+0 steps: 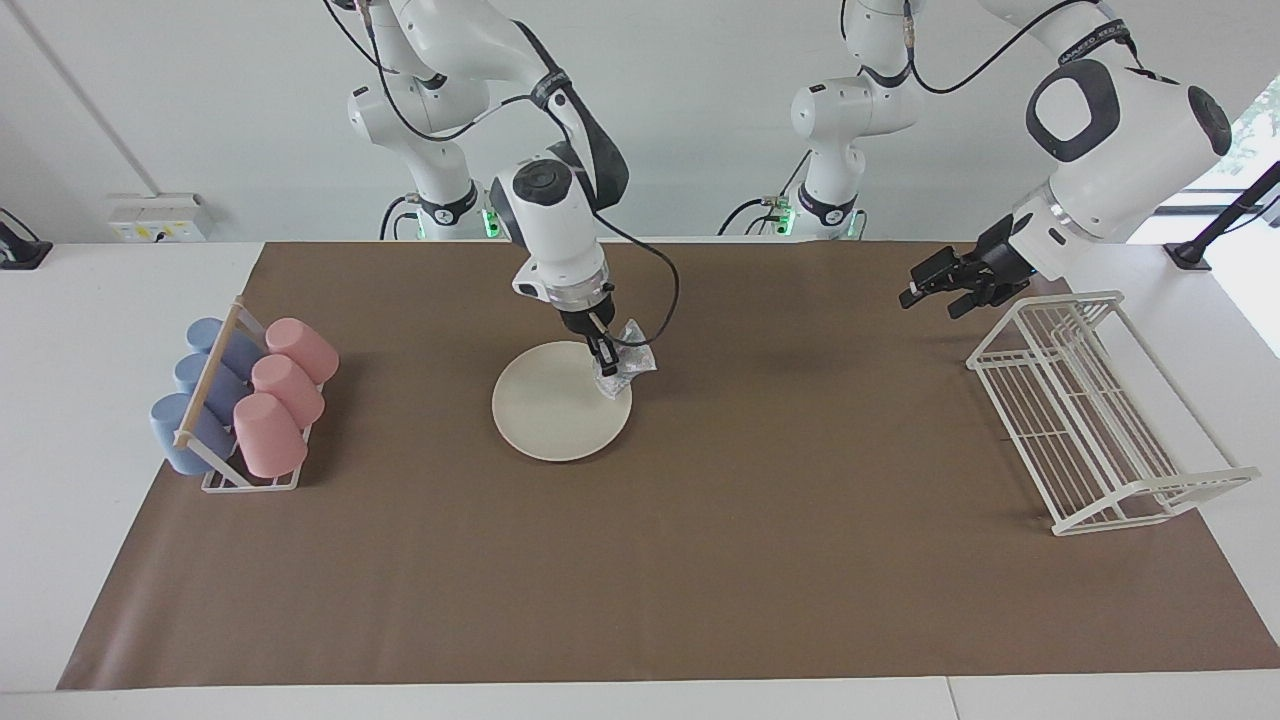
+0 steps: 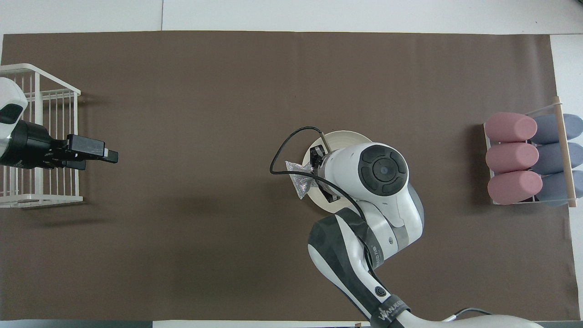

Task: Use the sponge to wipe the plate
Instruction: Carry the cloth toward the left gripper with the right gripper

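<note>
The cream-white plate (image 1: 550, 410) lies flat on the brown mat, toward the right arm's end of the table's middle. My right gripper (image 1: 603, 362) is shut on the silvery mesh sponge (image 1: 632, 362) and holds it over the plate's rim on the side toward the left arm's end. The sponge's lower tip hangs at the rim. In the overhead view the right arm's wrist covers most of the plate (image 2: 342, 135), and the sponge (image 2: 300, 181) sticks out past its edge. My left gripper (image 1: 912, 293) waits in the air beside the white wire rack; it also shows in the overhead view (image 2: 111, 156).
A white wire rack (image 1: 1090, 410) stands at the left arm's end of the mat. A holder with pink cups (image 1: 285, 385) and blue cups (image 1: 195, 395) lying on their sides stands at the right arm's end. A black cable (image 1: 660, 290) loops by the right wrist.
</note>
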You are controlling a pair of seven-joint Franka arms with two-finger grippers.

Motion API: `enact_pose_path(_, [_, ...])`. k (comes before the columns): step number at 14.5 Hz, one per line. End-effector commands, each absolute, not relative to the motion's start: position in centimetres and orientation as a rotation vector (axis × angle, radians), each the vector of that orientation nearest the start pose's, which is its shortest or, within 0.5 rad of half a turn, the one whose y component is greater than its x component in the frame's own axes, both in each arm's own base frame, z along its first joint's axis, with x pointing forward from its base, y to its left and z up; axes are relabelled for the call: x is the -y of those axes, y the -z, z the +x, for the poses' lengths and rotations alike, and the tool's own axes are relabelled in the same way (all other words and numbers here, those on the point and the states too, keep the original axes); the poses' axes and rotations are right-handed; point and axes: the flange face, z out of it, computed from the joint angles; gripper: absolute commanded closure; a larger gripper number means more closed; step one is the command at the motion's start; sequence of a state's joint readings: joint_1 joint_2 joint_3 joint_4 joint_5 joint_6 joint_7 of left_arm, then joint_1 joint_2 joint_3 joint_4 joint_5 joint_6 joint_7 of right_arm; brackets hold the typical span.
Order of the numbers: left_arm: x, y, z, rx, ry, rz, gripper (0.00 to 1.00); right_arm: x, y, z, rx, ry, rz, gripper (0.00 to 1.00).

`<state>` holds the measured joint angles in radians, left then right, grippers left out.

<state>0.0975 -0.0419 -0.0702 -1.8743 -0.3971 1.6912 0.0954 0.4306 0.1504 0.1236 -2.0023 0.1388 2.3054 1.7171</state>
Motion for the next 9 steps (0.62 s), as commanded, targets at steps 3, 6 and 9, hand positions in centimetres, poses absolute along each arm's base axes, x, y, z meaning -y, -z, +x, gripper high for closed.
enact_pose_path(3, [3.7,-52.5,53.0,0.207,-0.251,-3.653,0.00,-36.4,-50.5,50.0,-1.873,-0.119,-2.335,1.00])
enact_pose_path(6, [4.9,-52.5,52.5,0.315,-0.325,-3.837,0.00,-36.8,-55.9,49.9,-1.919,-0.103,-2.327,1.00])
enact_pose_path(9, [5.1,-51.1,51.6,0.406,-0.437,-4.068,0.00,-37.0,-56.8,48.8,-1.946,-0.109,-2.318,1.00])
